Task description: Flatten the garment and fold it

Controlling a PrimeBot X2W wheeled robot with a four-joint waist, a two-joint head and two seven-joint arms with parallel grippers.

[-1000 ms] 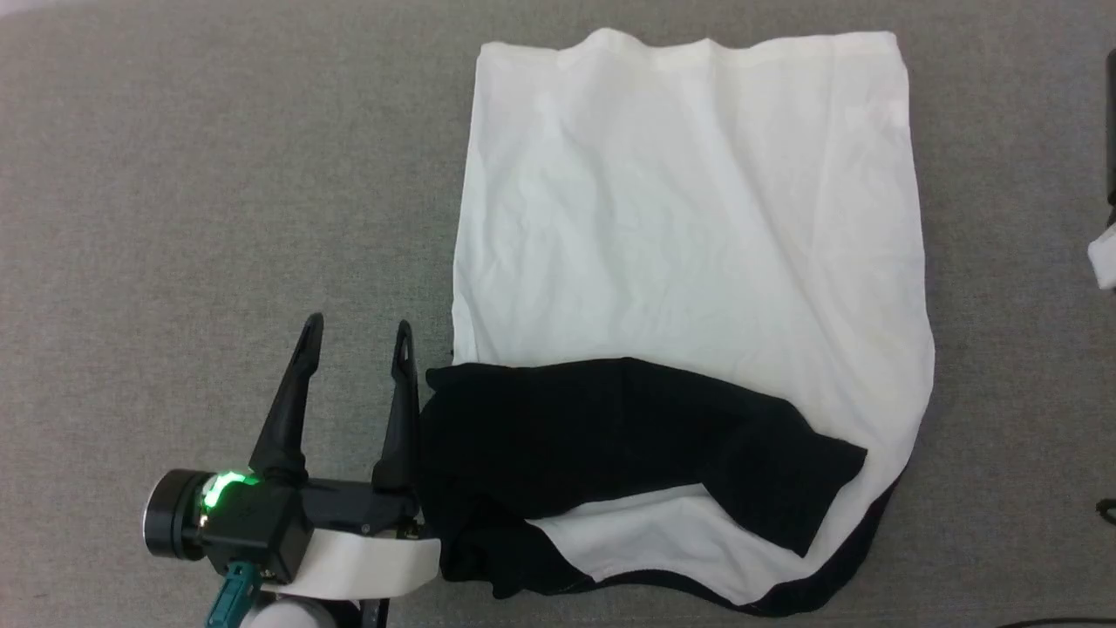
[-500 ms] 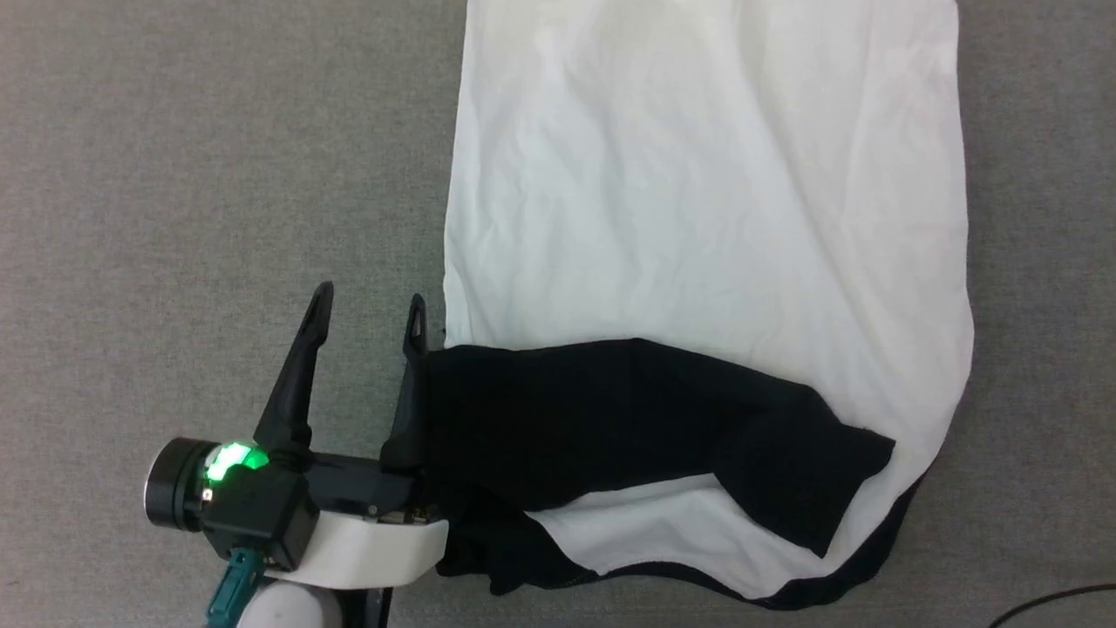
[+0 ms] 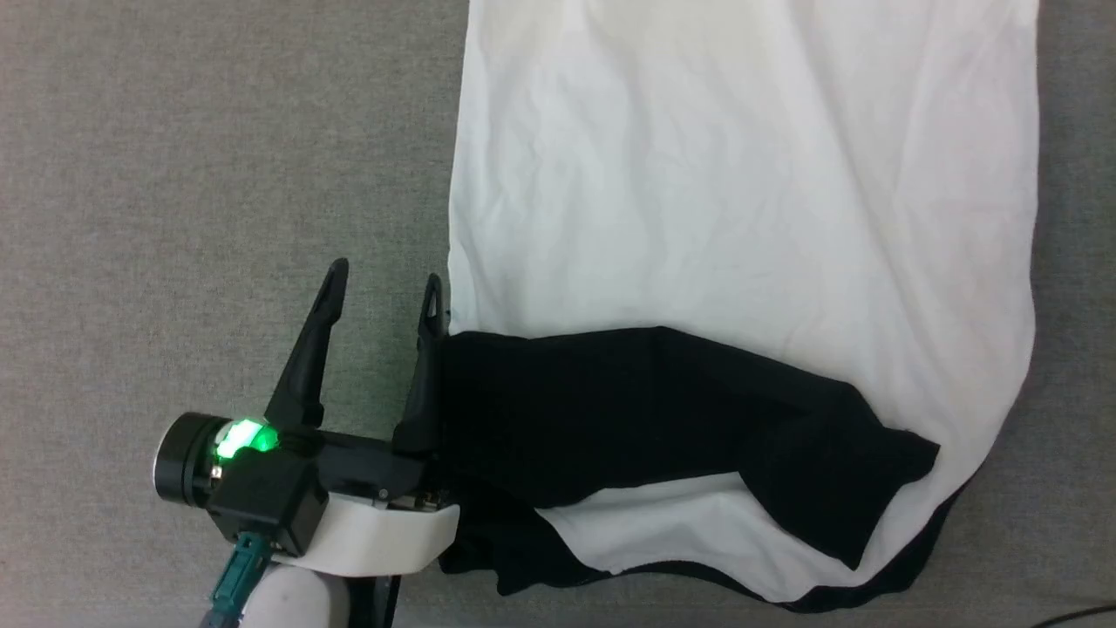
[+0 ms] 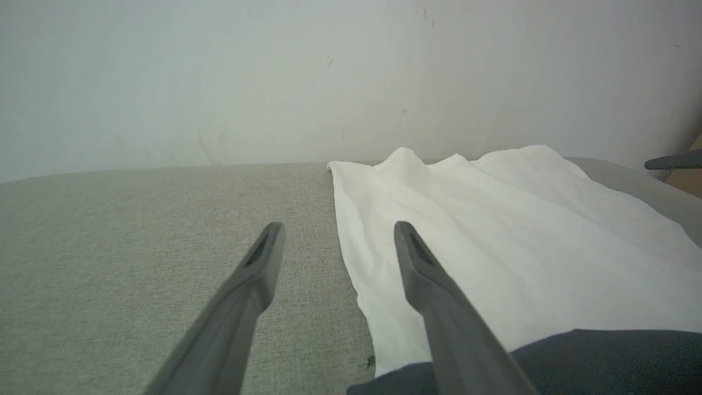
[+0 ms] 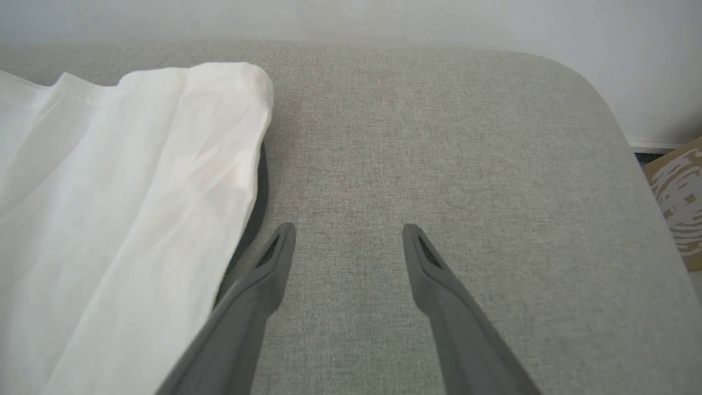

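Left claw [image 3: 385, 275] is held apart and empty beside the black sleeve of the garment [image 3: 697, 174] — spread mostly flat on the grey tabletop [image 3: 174, 174] — and right claw [image 5: 348, 229] is likewise parted, so folding is judged barely begun.

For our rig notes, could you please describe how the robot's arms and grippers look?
The left gripper has two long, tapering dark fingers with slotted tips, on a black boxy wrist block carrying a glowing green light and a round black cap. Behind it sit a white forearm shell and a teal connector. The right gripper has the same dark tapered fingers.
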